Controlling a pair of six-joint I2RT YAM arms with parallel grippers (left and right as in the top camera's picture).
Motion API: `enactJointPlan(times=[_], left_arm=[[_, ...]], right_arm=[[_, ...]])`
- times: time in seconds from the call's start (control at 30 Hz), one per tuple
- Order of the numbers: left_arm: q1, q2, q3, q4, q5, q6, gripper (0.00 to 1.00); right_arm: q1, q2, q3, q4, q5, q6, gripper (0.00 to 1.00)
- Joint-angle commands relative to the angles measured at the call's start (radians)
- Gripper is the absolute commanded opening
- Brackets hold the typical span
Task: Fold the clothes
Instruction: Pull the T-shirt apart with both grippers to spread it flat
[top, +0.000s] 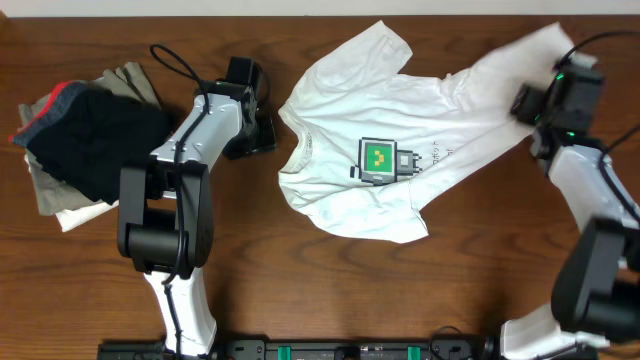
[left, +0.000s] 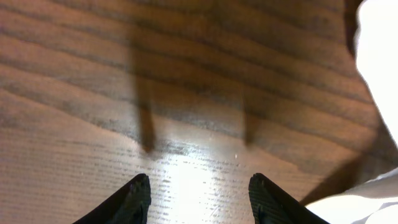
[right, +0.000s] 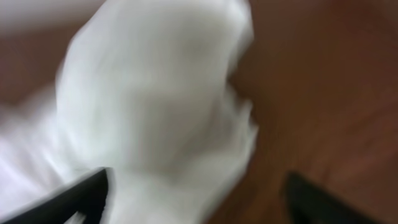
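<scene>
**White T-shirt spread out, both hands open**

We see the white T-shirt (top: 390, 130) lying flat but rumpled on the wooden surface (top: 320, 290), right of centre in the overhead view. Its collar (top: 300, 150) points toward the left arm and its hem runs up toward the far right corner. A pixel-style print with a green square (top: 380, 160) faces up on the chest. One sleeve reaches toward the far edge and the other toward the near edge.

We find the right hand (right: 199, 199) over the hem end of the shirt. Its fingers (right: 87, 193) are spread wide, with white fabric beneath and between them. The wrist view is too blurred for us to tell whether they touch the cloth.

The left hand (left: 199, 196) sits just beside the collar, over bare wood. Its fingers are also spread, gripping nothing, and the shirt's edge shows at the right of its view.

Well apart, at the far left, lies a pile of clothes (top: 90, 140), dark garments on top of lighter ones.
</scene>
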Motion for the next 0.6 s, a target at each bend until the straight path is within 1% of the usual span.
enactJointPlan(times=[0.0, 0.07, 0.17, 0.23, 0.4, 0.47, 0.53, 0.57], left_arm=[[-0.003, -0.02, 0.009, -0.016, 0.004, 0.003, 0.54], [-0.007, -0.02, 0.009, -0.027, 0.011, 0.004, 0.54], [-0.015, -0.02, 0.009, -0.044, 0.056, 0.01, 0.54], [-0.023, -0.02, 0.009, -0.055, 0.056, 0.01, 0.54], [-0.051, -0.02, 0.009, -0.062, 0.055, 0.011, 0.54], [-0.06, -0.02, 0.009, -0.057, 0.055, 0.011, 0.54], [-0.066, -0.02, 0.009, -0.05, 0.055, 0.01, 0.54], [-0.069, -0.02, 0.009, -0.048, 0.055, 0.01, 0.54]], right_arm=[[-0.017, 0.023, -0.008, -0.066, 0.03, -0.01, 0.99], [-0.021, 0.023, -0.008, -0.097, 0.029, -0.011, 0.99], [-0.024, 0.023, -0.008, -0.104, 0.025, -0.019, 0.99], [-0.029, 0.024, -0.008, -0.102, 0.026, -0.018, 0.98], [-0.066, 0.025, -0.008, -0.044, -0.003, -0.008, 0.76], [-0.081, 0.026, -0.008, -0.026, -0.009, 0.012, 0.7], [-0.096, 0.03, -0.008, -0.019, -0.008, 0.035, 0.61], [-0.102, 0.036, -0.008, -0.011, -0.008, 0.04, 0.59]])
